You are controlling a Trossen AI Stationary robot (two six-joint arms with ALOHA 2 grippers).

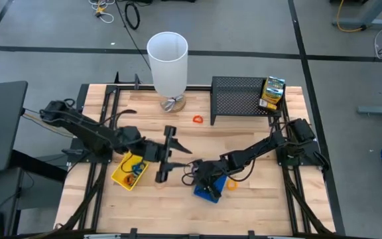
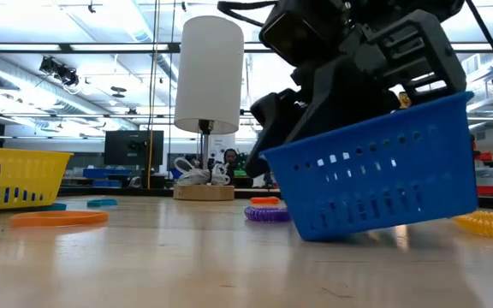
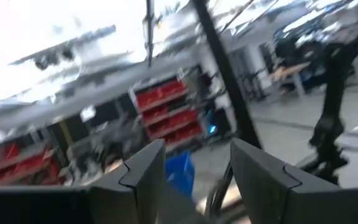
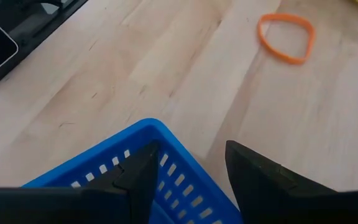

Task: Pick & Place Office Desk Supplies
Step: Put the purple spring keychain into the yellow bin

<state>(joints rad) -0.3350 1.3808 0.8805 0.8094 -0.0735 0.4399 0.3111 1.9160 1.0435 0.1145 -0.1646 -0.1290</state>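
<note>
Your right gripper [image 4: 188,171] is part open around one wall of the blue tray [image 2: 375,167]: in the right wrist view one of its fingers [image 4: 135,177] is sitting inside the perforated rim and the other outside it, not closed on that wall. From the low view the tray is sitting tipped, one lower corner near or on the tabletop [image 1: 257,199] and the far end lifted, but you are not carrying it. That placement is the relation to watch: the tray's long axis is running crosswise to the fingers and most of its body is sitting to one side of them, so I judge it will want to swing once you lift it. An orange rubber-band loop [image 4: 286,37] is lying flat on the wood ahead of the fingers, well clear of the tray. Your left gripper [image 1: 168,154] is hovering nearby with its fingers spread and nothing between them, just beside the yellow tray [image 1: 128,170], which is sitting behind those fingers on the tabletop with a few items in it. The right arm is plainly the nearer one for the blue tray. The tall white cylinder [image 1: 168,63] and the black mesh rack [image 1: 241,96], with a green-yellow box [image 1: 272,93] at its end, are standing well beyond both sets of fingers.
</note>
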